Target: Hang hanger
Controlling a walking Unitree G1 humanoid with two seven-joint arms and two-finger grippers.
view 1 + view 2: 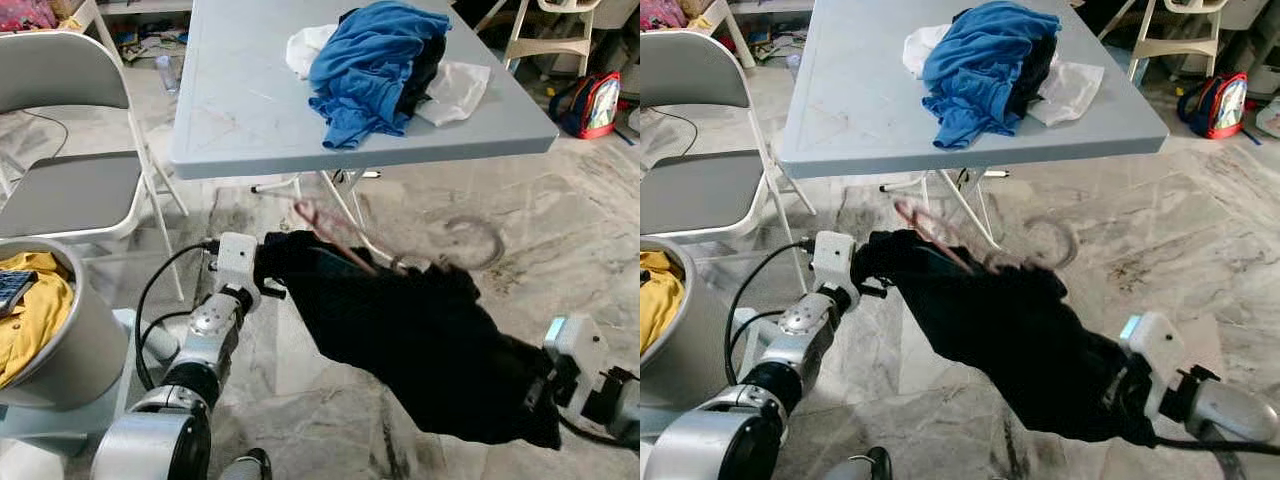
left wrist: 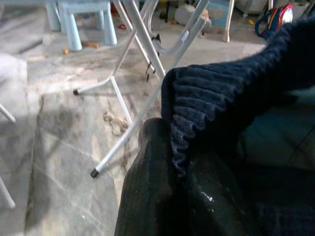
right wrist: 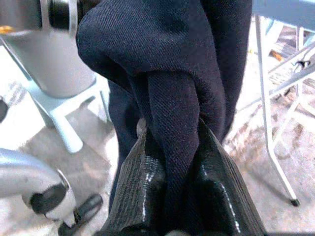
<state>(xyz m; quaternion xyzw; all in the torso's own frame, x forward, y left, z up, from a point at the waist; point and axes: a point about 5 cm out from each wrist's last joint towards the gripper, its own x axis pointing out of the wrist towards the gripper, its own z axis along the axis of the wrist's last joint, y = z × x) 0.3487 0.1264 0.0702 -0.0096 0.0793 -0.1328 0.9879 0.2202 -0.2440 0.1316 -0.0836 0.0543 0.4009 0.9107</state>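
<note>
Stretching between both grippers, a dark navy knit garment [image 1: 420, 340] hangs over the marble floor [image 1: 560, 220]. Left gripper [image 2: 172, 182] pinches its ribbed edge; right gripper [image 3: 172, 196] clamps a fold. A blurred pink hanger [image 1: 335, 235] pokes from it.

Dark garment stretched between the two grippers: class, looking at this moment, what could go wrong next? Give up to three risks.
1. The hanger looks blurred and sits only partly inside the dark garment; it might slip out.
2. The left gripper and right gripper each pinch only a fold of cloth, so an edge could pull free.
3. The table with its pile of clothes stands close ahead; the hanger might snag there.
</note>
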